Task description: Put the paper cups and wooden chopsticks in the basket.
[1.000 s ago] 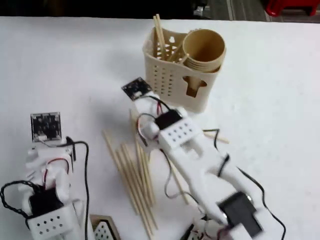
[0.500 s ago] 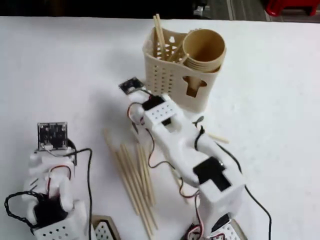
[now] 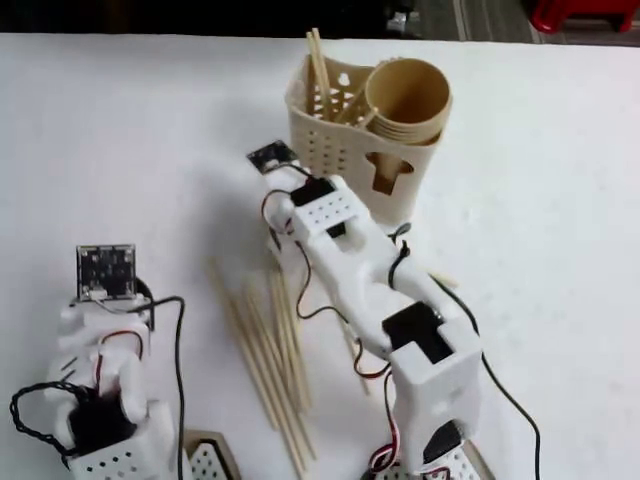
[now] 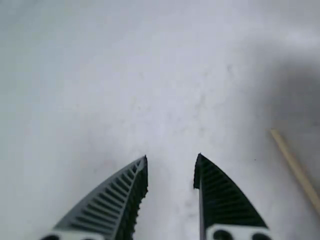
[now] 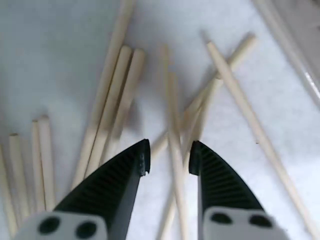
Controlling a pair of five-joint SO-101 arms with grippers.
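At near edge, left gripper (image 4: 171, 165): jaws narrowly apart, empty, over bare table (image 4: 125, 75).
Mid-table, right gripper (image 5: 169, 157): jaws narrow, empty, above loose chopsticks (image 3: 270, 350).
Far, basket (image 3: 340, 165): holds paper cups (image 3: 408, 95) and stowed chopsticks (image 3: 318, 60).
Progress: cups done; loose pile left.

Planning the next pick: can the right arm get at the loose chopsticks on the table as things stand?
Probably yes. The right gripper hangs above the loose chopsticks, jaws open, with one stick lying under the gap and nothing in between.

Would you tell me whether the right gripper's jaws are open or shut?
Open: the jaws of the right gripper stand apart above loose chopsticks.
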